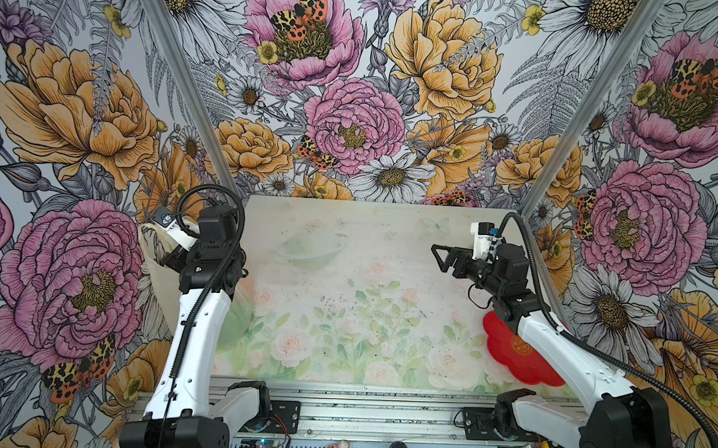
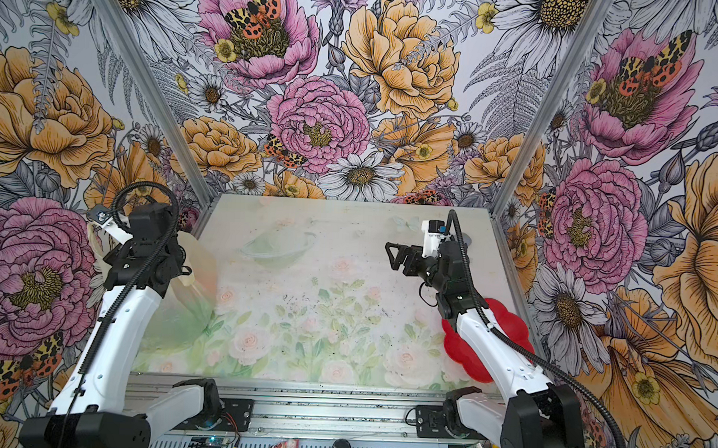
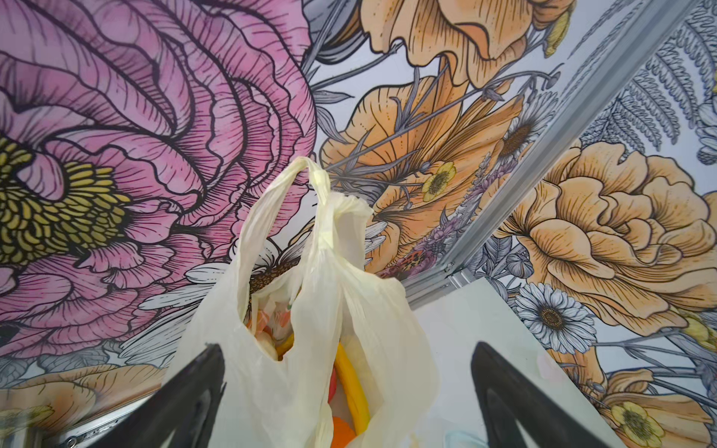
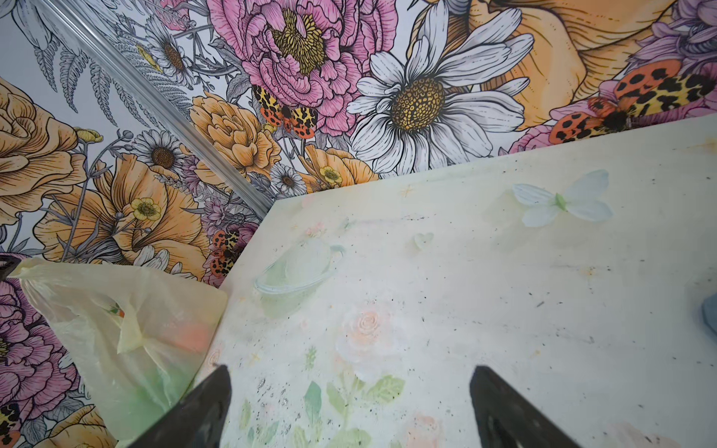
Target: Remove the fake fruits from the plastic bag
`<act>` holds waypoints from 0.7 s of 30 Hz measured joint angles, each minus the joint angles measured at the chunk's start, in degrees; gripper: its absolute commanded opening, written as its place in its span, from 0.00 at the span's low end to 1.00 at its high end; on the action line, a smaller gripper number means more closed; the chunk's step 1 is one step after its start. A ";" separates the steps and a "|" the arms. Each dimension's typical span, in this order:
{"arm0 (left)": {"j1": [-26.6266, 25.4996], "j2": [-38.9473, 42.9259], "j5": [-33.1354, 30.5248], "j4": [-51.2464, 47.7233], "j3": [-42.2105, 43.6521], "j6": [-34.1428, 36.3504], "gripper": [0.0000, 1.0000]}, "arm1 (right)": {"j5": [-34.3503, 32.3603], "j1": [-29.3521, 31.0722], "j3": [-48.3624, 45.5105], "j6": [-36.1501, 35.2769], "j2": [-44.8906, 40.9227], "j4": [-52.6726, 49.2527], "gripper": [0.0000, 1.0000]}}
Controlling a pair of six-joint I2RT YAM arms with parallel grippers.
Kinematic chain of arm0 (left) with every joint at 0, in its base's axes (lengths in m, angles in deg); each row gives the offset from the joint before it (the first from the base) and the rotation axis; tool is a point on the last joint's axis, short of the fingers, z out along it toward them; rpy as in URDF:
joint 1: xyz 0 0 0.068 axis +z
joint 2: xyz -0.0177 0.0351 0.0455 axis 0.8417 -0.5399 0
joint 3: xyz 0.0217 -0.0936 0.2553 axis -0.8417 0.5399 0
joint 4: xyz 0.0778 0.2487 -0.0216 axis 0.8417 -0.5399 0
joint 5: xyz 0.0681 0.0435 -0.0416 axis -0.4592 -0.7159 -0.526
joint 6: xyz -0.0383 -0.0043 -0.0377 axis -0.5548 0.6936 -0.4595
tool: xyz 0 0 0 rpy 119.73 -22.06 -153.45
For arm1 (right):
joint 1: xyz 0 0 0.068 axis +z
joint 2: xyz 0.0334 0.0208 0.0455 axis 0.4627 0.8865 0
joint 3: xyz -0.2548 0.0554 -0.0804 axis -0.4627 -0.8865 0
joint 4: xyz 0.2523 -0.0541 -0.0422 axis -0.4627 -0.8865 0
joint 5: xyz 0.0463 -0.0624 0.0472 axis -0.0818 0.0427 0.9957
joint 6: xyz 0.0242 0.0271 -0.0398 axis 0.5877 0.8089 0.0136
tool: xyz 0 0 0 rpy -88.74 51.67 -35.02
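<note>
Cream-yellow plastic bag (image 3: 271, 388): stood at the table's (image 1: 348, 241) left edge, handles up, mouth slack. Contents: fake fruits (image 3: 351, 391), of which a banana (image 3: 345, 364) and an orange piece (image 3: 343, 432) showed through the opening. Left gripper (image 3: 345, 345): jaws spread wide, straddling the bag, nothing pinched. Right gripper (image 1: 439, 258): likewise spread, empty, well apart over the table; red plate (image 1: 509, 356) beneath its forearm. Handling note: soundest was to pinch one handle, hold the mouth open, and send the free arm for the banana.
</note>
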 measured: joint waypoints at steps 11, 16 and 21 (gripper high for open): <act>9.33 -6.27 11.19 1.09 0.44 -2.21 0.28 | -1.22 2.45 1.62 -1.07 1.18 -4.68 0.94; 3.21 -11.08 9.49 2.32 0.17 -1.05 0.00 | -2.54 2.45 1.75 -1.79 -0.42 -7.41 0.93; -6.45 -15.67 5.55 3.41 -1.09 1.07 0.00 | -3.45 2.45 2.03 -1.97 -1.42 -9.81 0.92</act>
